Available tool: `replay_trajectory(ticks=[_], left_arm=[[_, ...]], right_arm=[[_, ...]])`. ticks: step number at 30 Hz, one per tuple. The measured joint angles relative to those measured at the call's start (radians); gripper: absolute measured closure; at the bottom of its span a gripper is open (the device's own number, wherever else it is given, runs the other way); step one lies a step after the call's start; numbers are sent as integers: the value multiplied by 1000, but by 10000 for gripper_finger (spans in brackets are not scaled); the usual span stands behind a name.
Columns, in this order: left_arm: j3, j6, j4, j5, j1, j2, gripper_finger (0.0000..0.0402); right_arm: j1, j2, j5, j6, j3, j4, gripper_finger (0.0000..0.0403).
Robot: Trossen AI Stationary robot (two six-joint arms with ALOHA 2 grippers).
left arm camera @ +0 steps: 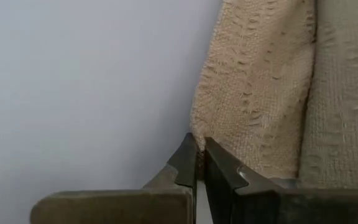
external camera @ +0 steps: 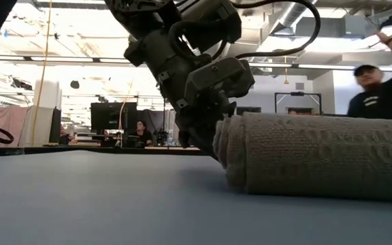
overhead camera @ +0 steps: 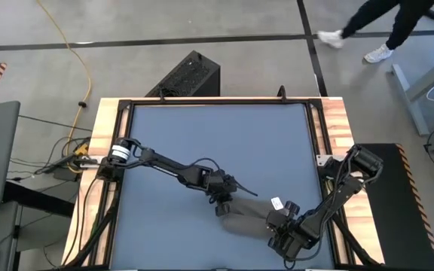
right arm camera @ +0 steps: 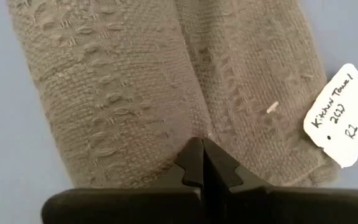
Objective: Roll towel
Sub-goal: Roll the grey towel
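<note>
You have the towel (overhead camera: 249,216) rolled near the table's (overhead camera: 202,135) front edge, with the left tool (overhead camera: 221,208) and right tool (overhead camera: 279,223) shut at opposite ends, seemingly pinching cloth so it stays wound.

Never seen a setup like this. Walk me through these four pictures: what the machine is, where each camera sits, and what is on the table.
It is a robot with two dark arms at a blue-topped table. One picture looks straight down, one sits at table height, and two look from each arm's wrist. On the table lies a rolled grey-brown towel with a white tag. The left tool is shut, its tips at one end of the roll. The right tool is shut too, its tips against the other end, near the tag. Whether either pinches cloth is unclear. A person stands behind.
</note>
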Motion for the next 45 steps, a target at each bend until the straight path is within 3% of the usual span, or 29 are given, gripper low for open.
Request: replay_trajectory(ticks=[7,16,21,30,39,45], left_arm=[[-5,-9,11,-19,-11,-30,378],[-11,18,-122,-78,15,-213,312],[-11,97,25,33,-61,-255,307],[-8,326,281,-52,-222,-217,300],[-7,287,264,-60,-252,-208,214],[-6,222,357,-115,-280,-118,167]], right_arm=[[1,-11,3,41,0,-1,384],[-25,-11,-11,-1,-1,5,384],[-33,-11,-16,-2,-1,7,384],[-33,-10,-15,-2,-2,11,384],[-33,-10,-14,-2,-2,12,384],[-35,-9,-12,-2,-2,12,384]])
